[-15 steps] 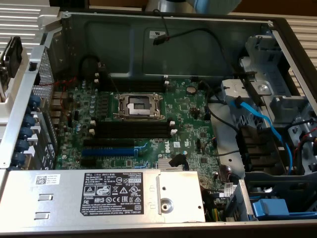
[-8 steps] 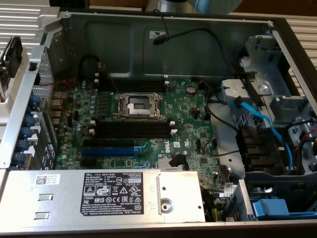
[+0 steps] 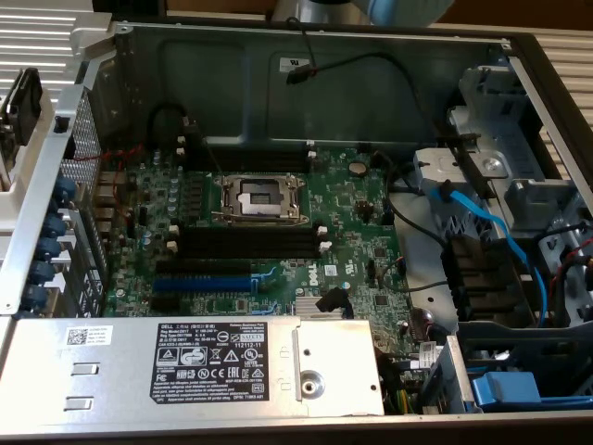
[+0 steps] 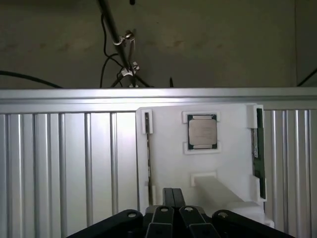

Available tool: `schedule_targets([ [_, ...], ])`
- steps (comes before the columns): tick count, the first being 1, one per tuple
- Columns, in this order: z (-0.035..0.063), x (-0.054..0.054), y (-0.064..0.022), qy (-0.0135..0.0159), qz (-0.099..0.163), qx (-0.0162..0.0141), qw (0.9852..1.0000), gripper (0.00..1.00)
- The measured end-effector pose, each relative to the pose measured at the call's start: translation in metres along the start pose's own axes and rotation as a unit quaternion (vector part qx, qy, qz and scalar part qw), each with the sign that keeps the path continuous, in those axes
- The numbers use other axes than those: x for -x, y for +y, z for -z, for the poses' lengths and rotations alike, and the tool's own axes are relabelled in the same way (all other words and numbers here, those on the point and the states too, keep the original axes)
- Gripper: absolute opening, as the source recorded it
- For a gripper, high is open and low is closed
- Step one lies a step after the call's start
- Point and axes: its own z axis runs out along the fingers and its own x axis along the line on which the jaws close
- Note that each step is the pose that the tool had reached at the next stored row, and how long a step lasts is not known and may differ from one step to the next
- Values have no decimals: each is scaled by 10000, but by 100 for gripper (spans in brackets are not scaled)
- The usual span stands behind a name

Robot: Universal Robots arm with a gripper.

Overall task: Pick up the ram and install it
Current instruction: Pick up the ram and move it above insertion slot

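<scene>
Jaws were pressed together, empty. Ram (image 4: 258, 148) stood on edge in white tray (image 4: 168, 148), 2 o'clock off jaws. I judged a good pick needed them spread and squared across its thin faces.

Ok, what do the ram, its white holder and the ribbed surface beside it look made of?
The ram: dark-green circuit board, dull finish. The white holder: matt plastic by its even, shineless white, possibly printed. The ribbed surface: bare metal, likely aluminium, silver sheen along the grooves.
</scene>
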Motion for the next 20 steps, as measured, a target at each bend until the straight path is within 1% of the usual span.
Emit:
schedule_targets([
  [1,-2,-1,-4,1,5,22,10000,10],
  [4,-3,-1,-3,1,7,27,10000,10],
  [5,-6,2,-4,5,14,30,10000,10],
  [6,-7,4,-5,17,39,54,10000,10],
  [9,-17,6,-4,24,141,124,9998,10],
  [10,-21,6,-4,28,177,142,9997,10],
  [13,-27,4,0,28,181,143,9997,10],
  [15,-59,3,3,30,181,139,9997,10],
  [20,-150,10,4,37,180,138,9997,10],
])
